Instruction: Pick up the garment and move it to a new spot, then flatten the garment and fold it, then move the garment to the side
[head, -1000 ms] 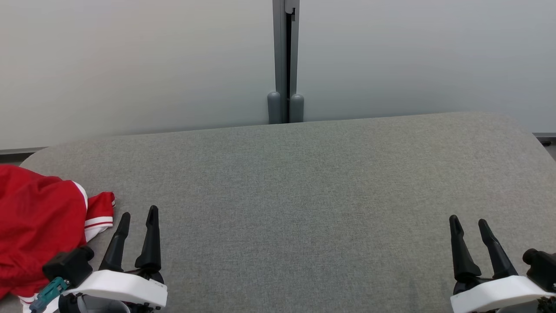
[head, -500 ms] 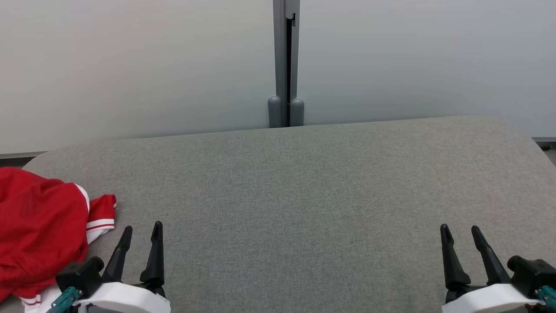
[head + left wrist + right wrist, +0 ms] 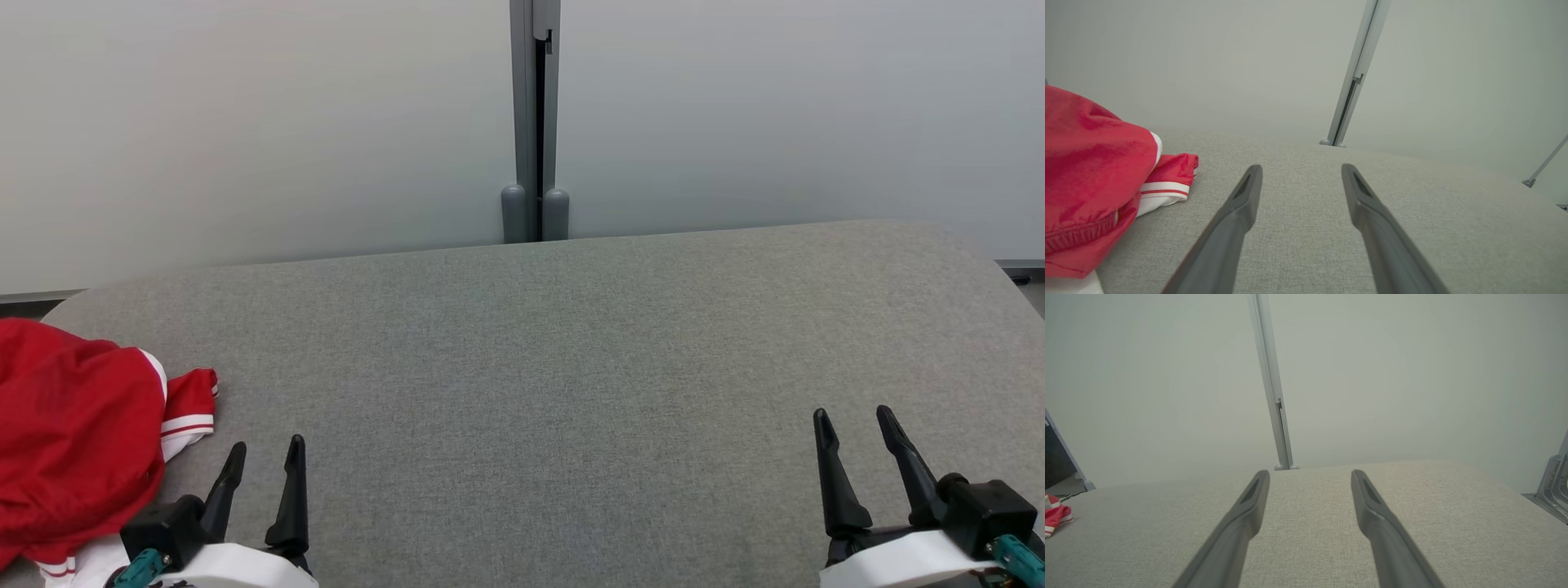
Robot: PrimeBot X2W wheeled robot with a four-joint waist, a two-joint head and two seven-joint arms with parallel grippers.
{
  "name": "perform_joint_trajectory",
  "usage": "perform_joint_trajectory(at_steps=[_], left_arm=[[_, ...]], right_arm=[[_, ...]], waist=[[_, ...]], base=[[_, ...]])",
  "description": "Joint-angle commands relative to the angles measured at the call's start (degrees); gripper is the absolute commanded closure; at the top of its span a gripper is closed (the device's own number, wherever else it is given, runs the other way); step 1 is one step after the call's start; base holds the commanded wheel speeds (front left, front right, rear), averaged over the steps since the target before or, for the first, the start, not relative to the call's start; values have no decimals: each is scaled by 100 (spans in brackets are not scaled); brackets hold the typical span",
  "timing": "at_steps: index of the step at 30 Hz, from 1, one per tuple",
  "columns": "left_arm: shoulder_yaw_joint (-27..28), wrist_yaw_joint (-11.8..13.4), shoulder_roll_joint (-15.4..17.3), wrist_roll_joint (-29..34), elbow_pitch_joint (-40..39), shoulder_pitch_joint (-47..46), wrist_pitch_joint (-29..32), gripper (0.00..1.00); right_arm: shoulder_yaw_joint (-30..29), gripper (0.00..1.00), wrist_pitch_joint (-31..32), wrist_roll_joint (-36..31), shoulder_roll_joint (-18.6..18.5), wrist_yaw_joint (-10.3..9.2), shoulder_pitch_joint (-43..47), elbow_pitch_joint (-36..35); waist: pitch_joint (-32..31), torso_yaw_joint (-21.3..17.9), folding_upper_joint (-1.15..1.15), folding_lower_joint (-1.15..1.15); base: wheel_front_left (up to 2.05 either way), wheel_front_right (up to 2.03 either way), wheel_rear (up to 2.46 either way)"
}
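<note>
A red garment (image 3: 73, 433) with white and red striped trim lies bunched at the left end of the grey fabric table (image 3: 555, 351). It also fills the left side of the left wrist view as the garment (image 3: 1090, 175), and a small piece of the garment (image 3: 1055, 514) sits at the far left of the right wrist view. My left gripper (image 3: 265, 457) stands open just right of it, nothing between its fingers. My right gripper (image 3: 853, 425) is open over bare table at the lower right.
A pale wall with a grey vertical post (image 3: 535, 122) runs behind the table's far edge. The table's rounded corners fall away at the far left and far right. Metal frame parts (image 3: 1553, 482) stand off the right end.
Both grippers have moved only a little, the left one lower in the picture. The head camera has tipped slightly, so the table sits a little lower. The garment lies as before.
</note>
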Motion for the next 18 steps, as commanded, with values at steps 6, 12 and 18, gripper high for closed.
perform_joint_trajectory(at_steps=[6,12,18], left_arm=[[67,-8,-18,371,155,-144,-111,0],[85,-8,-35,647,289,-169,-183,0],[103,-9,-44,871,392,-208,-246,0]], right_arm=[[6,0,104,-282,23,0,102,-170],[24,0,247,-452,17,0,157,-260],[37,0,231,-660,-4,0,195,-305]], waist=[[-10,1,0,0],[-33,14,0,0],[-50,13,0,0]], base=[[0,0,0],[0,0,0],[0,0,0]])
